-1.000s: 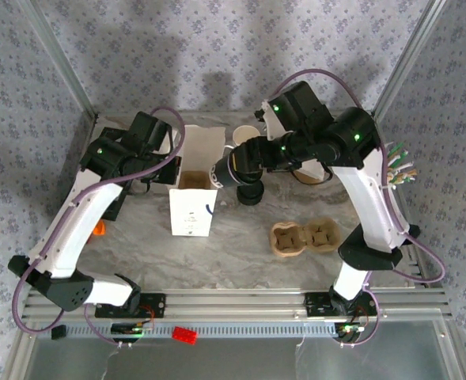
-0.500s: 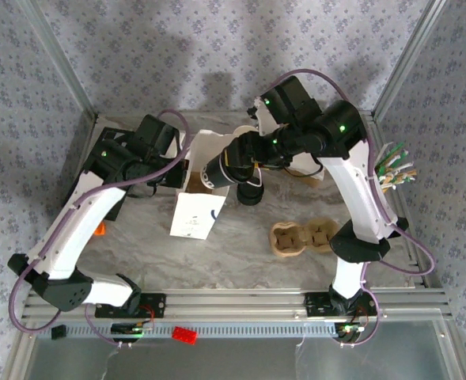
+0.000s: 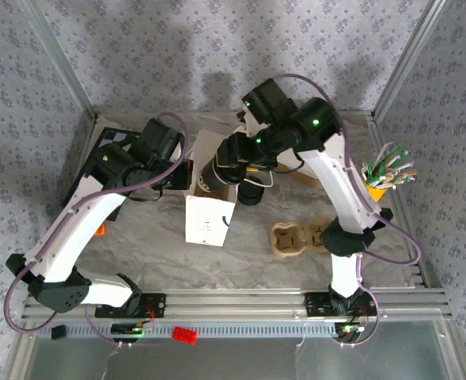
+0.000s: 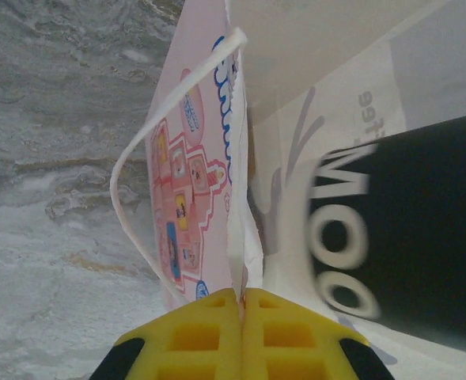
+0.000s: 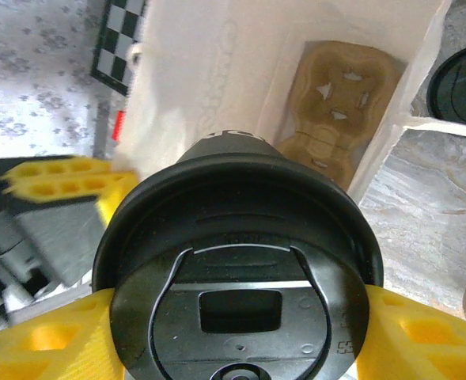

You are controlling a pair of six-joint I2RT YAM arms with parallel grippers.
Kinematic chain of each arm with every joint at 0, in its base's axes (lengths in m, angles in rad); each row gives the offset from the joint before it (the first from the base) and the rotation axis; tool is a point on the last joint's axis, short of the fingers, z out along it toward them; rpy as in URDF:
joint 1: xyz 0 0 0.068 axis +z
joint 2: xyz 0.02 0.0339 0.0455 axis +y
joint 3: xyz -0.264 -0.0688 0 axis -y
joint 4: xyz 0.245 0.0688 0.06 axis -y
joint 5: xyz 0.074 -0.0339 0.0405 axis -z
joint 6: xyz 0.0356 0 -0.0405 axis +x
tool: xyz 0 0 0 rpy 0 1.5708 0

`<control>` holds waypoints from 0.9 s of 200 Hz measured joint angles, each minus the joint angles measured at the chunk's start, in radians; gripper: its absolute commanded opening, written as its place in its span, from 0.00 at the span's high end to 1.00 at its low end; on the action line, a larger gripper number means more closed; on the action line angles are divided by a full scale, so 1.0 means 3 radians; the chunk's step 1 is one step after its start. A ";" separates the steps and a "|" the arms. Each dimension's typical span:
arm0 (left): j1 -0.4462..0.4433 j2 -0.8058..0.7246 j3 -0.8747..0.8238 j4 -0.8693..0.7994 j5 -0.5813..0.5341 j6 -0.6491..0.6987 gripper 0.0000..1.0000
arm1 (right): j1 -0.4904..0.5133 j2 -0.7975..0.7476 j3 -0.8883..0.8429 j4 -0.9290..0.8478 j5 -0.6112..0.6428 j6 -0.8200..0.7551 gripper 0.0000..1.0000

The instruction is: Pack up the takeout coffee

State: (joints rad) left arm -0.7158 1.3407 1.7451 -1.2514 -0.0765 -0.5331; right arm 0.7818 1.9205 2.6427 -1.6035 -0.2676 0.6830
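On the marbled surface [image 3: 248, 265], ringed by patterned wallpaper [image 3: 138, 55], sits the white bag [image 3: 209, 223]. My left hand [image 4: 242, 313] pinches its rim; my right hand [image 5: 236, 336] clamps the coffee cup [image 5: 233, 229] at its mouth.

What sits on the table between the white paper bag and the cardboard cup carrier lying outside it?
A round black object. In the top view it sits between the paper bag and the cup carrier.

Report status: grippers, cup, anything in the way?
Left gripper shut on paper bag rim, holding it open. Right gripper clamps lidded coffee cup at bag mouth. Cardboard carrier inside bag, ahead of cup.
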 measured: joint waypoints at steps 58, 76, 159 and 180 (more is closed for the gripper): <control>-0.0220 -0.0081 -0.0225 0.0294 -0.0112 -0.0425 1.00 | 0.0085 0.0230 0.0001 0.0000 0.0184 0.0032 0.39; -0.0264 -0.0080 -0.0242 0.0355 -0.0135 -0.0529 1.00 | 0.0102 0.0263 0.0014 0.0000 0.0235 0.0032 0.39; -0.0277 -0.0347 -0.0777 0.0879 -0.0142 -0.0960 1.00 | 0.0167 0.0355 -0.0050 0.0000 0.0389 0.0033 0.39; -0.0277 -0.0482 -0.0958 0.1017 -0.0135 -0.1069 1.00 | 0.0231 0.0418 -0.0051 0.0000 0.0426 0.0033 0.38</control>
State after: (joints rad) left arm -0.7990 1.1961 1.4578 -0.9463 -0.1169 -0.8539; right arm 0.8513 2.0460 2.6274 -1.6035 -0.1398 0.6930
